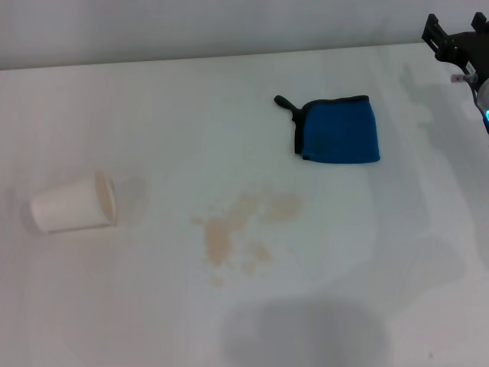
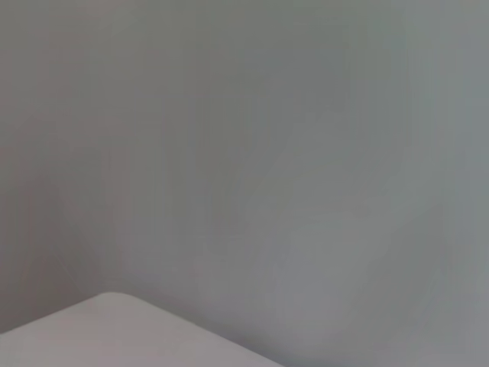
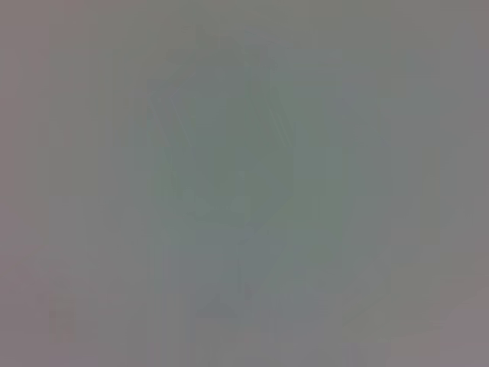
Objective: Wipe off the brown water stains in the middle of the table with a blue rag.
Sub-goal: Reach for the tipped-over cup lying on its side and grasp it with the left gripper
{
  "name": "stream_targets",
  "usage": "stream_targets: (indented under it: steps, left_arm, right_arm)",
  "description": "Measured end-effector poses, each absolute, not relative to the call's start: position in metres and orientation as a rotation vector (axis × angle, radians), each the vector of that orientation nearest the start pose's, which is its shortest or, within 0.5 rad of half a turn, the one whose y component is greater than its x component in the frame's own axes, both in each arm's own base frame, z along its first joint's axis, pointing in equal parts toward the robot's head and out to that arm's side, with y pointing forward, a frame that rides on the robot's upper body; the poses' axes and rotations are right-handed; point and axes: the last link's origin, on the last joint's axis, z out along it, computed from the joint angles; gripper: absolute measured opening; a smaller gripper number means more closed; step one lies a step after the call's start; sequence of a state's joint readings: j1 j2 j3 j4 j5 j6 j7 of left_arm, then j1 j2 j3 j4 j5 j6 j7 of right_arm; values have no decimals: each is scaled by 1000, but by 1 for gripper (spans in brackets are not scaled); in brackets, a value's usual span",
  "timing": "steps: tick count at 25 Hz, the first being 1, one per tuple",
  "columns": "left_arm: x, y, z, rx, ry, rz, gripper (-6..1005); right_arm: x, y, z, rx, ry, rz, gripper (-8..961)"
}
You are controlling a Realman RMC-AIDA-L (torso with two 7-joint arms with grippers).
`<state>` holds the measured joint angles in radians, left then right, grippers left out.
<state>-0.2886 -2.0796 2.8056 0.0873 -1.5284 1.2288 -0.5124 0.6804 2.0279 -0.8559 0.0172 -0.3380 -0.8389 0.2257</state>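
Observation:
The blue rag [image 1: 340, 130] lies flat on the white table [image 1: 153, 115], right of centre toward the back, its black loop pointing left. The brown water stains [image 1: 241, 229] spread over the middle of the table, in front of the rag and a little to its left. My right gripper [image 1: 456, 42] hangs at the far right back corner of the head view, above the table and well to the right of the rag, with nothing seen in it. My left gripper is out of view. The right wrist view shows only a plain grey blur.
A white paper cup [image 1: 72, 205] lies on its side at the left of the table, mouth facing right. The table's back edge [image 1: 229, 55] meets a pale wall. A pale rounded corner [image 2: 114, 329] shows in the left wrist view.

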Motion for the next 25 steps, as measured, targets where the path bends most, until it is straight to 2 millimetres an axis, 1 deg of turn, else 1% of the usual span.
stream_targets:
  steps: [9, 14, 19, 22, 25]
  left_arm:
    - [-401, 259, 6, -1250, -965, -819, 827]
    - [-401, 260, 7, -1228, -1002, -863, 828]
    - [-399, 273, 17, -1205, -1036, -943, 828]
    - [-400, 288, 27, -1209, -1104, -1004, 827]
    - [-400, 305, 37, -1249, -1182, -1036, 827]
  right_arm:
    - [346, 402, 24, -1464, 764, 518, 828]
    - [347, 402, 25, -1459, 765, 519, 828]
    - [347, 403, 27, -1446, 767, 525, 827]
    - [346, 404, 28, -1443, 767, 529, 827]
    - [345, 405, 28, -1441, 767, 532, 826]
